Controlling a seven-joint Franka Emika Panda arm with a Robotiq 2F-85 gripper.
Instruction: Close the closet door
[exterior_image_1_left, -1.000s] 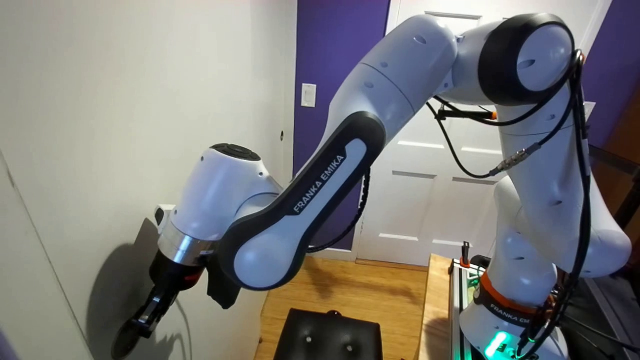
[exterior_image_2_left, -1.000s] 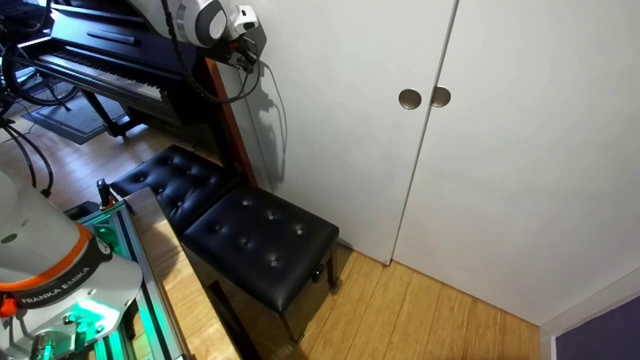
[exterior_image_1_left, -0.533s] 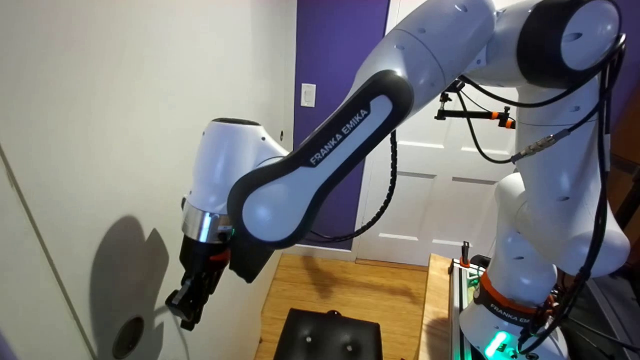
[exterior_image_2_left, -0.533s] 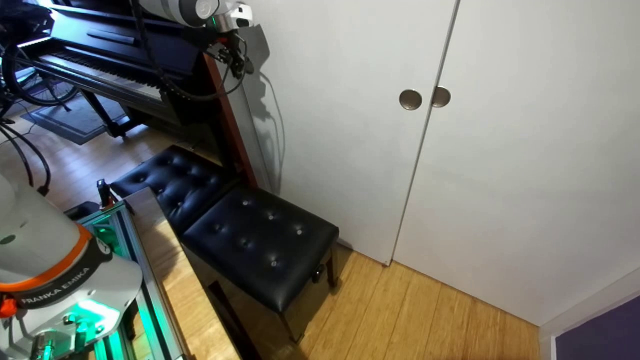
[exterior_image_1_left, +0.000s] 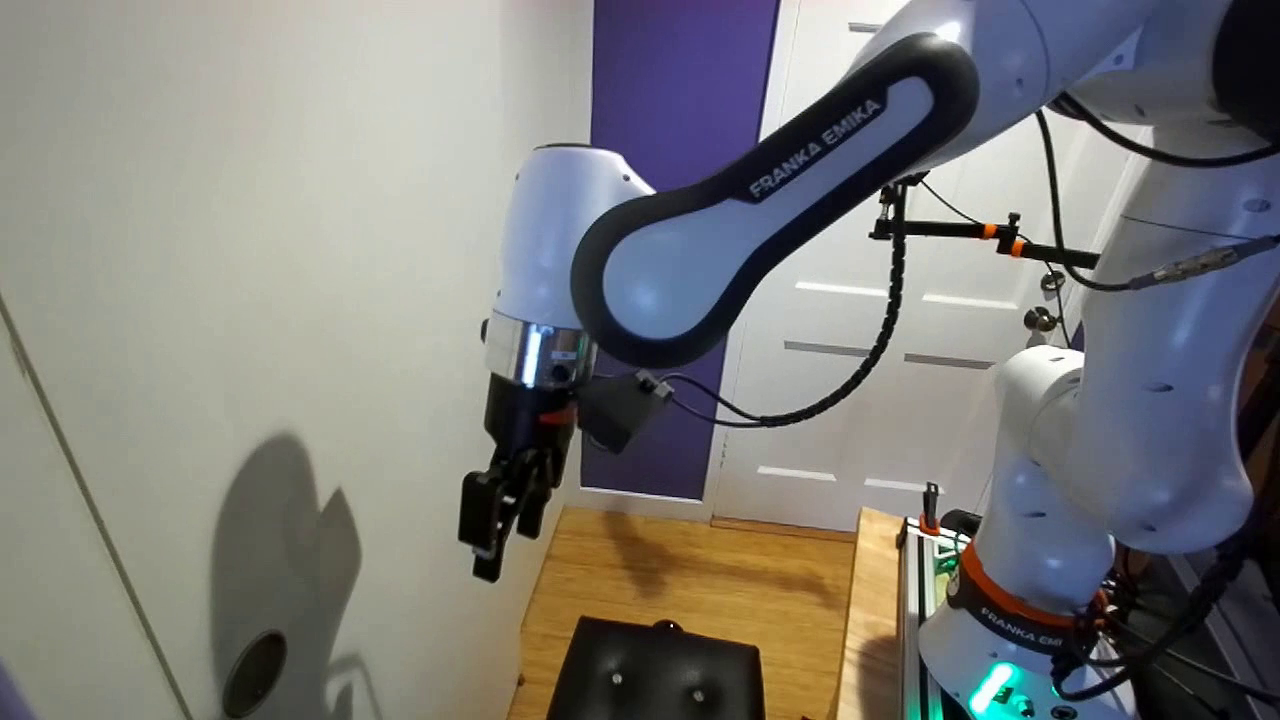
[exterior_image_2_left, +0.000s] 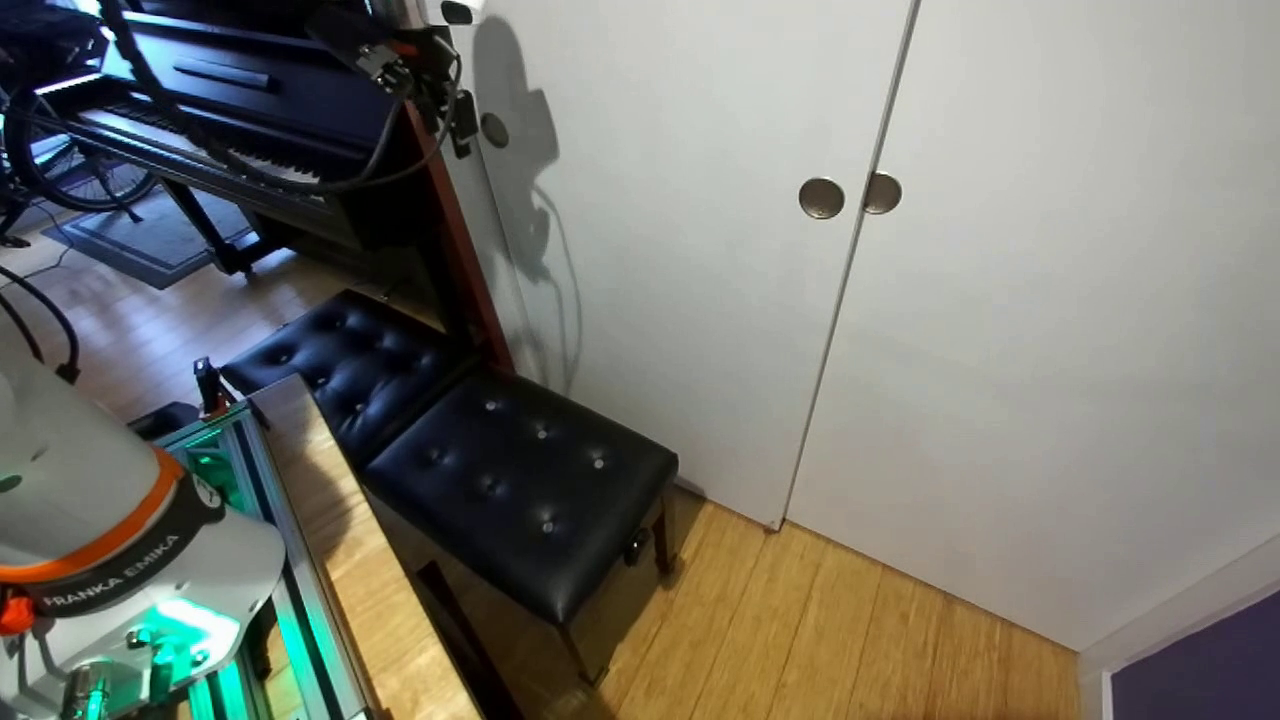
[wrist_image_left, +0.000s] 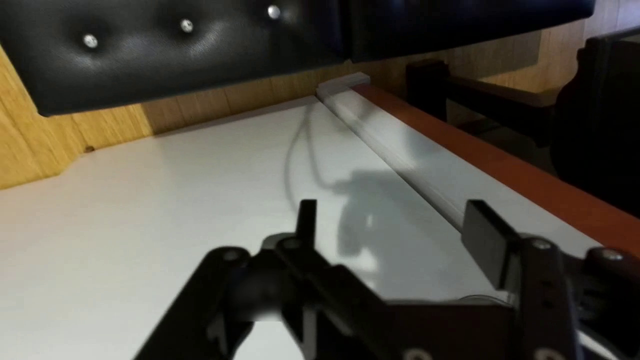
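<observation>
In an exterior view, your gripper (exterior_image_1_left: 510, 545) hangs apart from the closet door (exterior_image_1_left: 390, 230). In an exterior view, you find the closet door upright on the piano (exterior_image_2_left: 260, 105) side of the seam (exterior_image_2_left: 846, 270), no opening visible: judge closing complete, only retreat left. Its long axis is vertical, its face toward the robot base (exterior_image_2_left: 150, 575). In the wrist view, your fingers (wrist_image_left: 485, 245) are spread, gripping nothing

Home interior, upright piano (exterior_image_2_left: 270, 95), bicycle (exterior_image_2_left: 84, 172), black padded bench (exterior_image_2_left: 520, 480), white closet doors (exterior_image_2_left: 690, 300), wood floor (exterior_image_2_left: 770, 620)
</observation>
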